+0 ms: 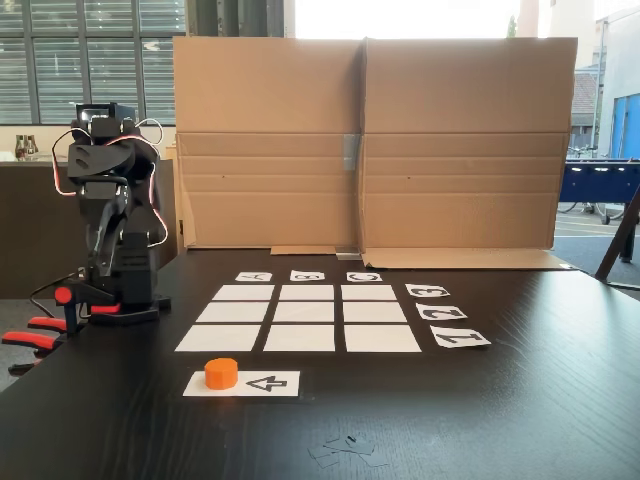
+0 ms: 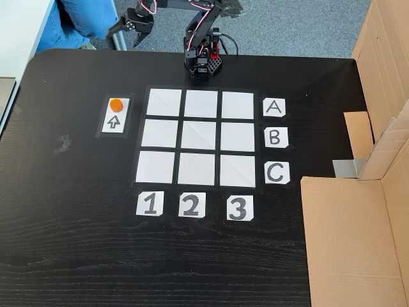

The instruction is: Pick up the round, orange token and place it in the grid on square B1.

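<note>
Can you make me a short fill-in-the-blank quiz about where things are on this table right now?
1. The token sits on the white strip printed with a black ____.
2. The grid has ____ white squares.
3. In the top-down fixed view, the cards beside the grid's right edge read A, B and ____.
4. The token's colour is ____.

Missing words: arrow; nine; C; orange

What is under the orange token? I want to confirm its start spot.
The token sits on one end of a white strip printed with a black arrow pointing at it. The patch of strip beneath the token is covered.
</note>
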`<state>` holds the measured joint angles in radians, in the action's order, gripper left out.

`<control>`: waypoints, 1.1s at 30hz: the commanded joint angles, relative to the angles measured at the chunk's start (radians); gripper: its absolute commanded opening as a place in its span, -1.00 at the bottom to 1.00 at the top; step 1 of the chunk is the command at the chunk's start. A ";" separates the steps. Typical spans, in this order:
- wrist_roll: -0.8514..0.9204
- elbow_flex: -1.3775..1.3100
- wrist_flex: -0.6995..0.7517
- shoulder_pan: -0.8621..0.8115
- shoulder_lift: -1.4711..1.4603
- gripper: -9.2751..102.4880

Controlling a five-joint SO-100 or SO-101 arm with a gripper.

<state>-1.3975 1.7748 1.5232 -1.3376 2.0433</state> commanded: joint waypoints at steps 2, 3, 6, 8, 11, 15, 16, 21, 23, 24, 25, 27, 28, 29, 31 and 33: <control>-0.020 -0.112 0.032 0.051 -0.072 0.21; -0.020 -0.114 0.032 0.063 -0.089 0.21; -0.025 -0.121 0.041 0.092 -0.147 0.21; -0.040 -0.141 0.044 0.101 -0.187 0.21; -0.060 -0.192 0.046 0.112 -0.256 0.21; -0.072 -0.267 0.048 0.124 -0.365 0.21; -0.074 -0.284 0.048 0.130 -0.391 0.21; -0.094 -0.377 0.048 0.183 -0.540 0.21; -0.106 -0.428 0.048 0.204 -0.598 0.21; -0.106 -0.451 0.048 0.218 -0.627 0.21; -0.107 -0.476 0.048 0.230 -0.657 0.21; -0.114 -0.518 0.048 0.253 -0.707 0.21; -0.118 -0.538 0.048 0.265 -0.730 0.21; -0.123 -0.558 0.048 0.276 -0.752 0.21; -0.129 -0.581 0.048 0.301 -0.788 0.21; -0.135 -0.600 0.048 0.328 -0.818 0.21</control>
<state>-1.5232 1.2287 1.5662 -1.0370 1.2395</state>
